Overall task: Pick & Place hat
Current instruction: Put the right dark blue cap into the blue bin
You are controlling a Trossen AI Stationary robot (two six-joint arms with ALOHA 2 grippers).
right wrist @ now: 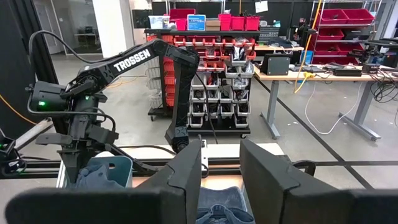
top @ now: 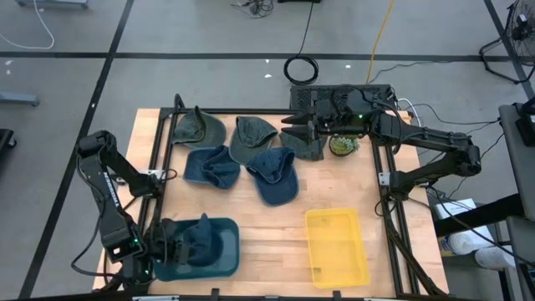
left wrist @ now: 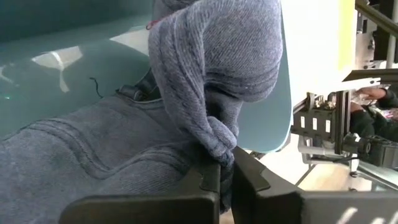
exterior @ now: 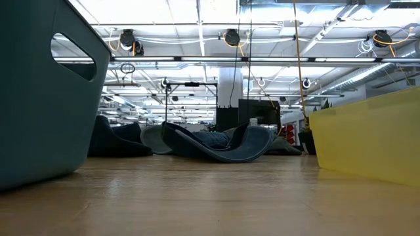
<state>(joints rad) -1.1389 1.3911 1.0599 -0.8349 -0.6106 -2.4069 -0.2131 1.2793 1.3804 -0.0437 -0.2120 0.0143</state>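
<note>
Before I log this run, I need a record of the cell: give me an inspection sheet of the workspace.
Surface: wooden table, bare at centre front.
Job's things: blue hat in the teal bin; five more hats along the back, one the navy hat; yellow bin holds nothing.
Clutter: small plant at the back right.
Grippers: left gripper shut on the blue hat over the teal bin; right gripper open above the back hats.
Cables: coil on the floor behind.
Surroundings: shelves, benches; a person partly seen.

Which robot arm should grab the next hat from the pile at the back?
Probably the right. The right gripper hangs open at the dark green hat at the back. The left gripper is busy, shut on a blue hat over the teal bin.
</note>
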